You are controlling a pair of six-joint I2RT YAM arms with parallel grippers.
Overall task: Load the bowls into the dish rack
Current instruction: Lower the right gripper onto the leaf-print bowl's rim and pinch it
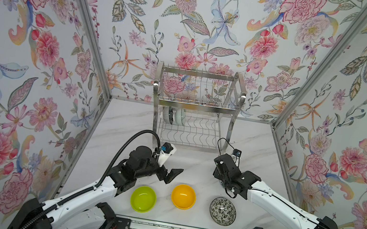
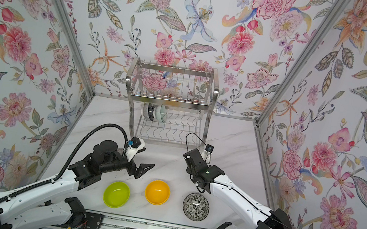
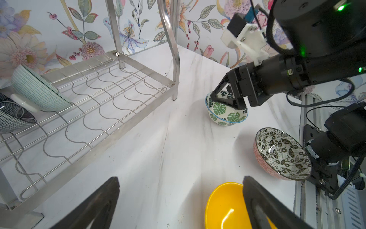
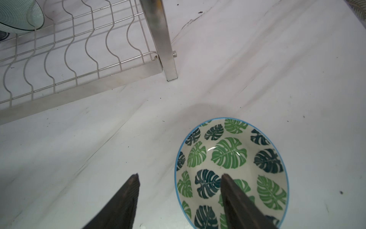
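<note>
Right gripper [image 4: 179,175]: released. The jaws stand apart and hover above the left rim of the green-leaf bowl [image 4: 231,156], not yet down around the wall. Both fingers are clear of the wall, so nothing is clamped.
Green-leaf bowl: upright on the tabletop [image 1: 196,167], mouth up, under the right wrist. It is round, so no long axis governs the grip.
Key relation: the dish rack [image 1: 198,102] lies ahead of the bowl and toward the left. Its front post [image 4: 165,49] stands near the bowl, between it and the lower tier. Judgement: the carry must clear this post.
Rack axis: the wavy slots run in a row from side to side across both top views.
Rack load: a pale mint bowl [image 3: 37,91] and a dark patterned bowl [image 3: 11,119] stand on edge at the left end of the lower tier. The slots beside them are free.
Left gripper [image 3: 180,178]: released, jaws wide, empty, near the orange-yellow bowl [image 1: 183,196].
Nearer arm: right, for the leaf bowl.
Waiting: the lime green bowl [image 1: 143,199], the orange-yellow bowl and the black-and-white floral bowl [image 1: 222,211] sit in a front row.
Surface: white, marble-look, smooth.
Room: floral wallpaper [image 1: 37,45] closes three sides.
</note>
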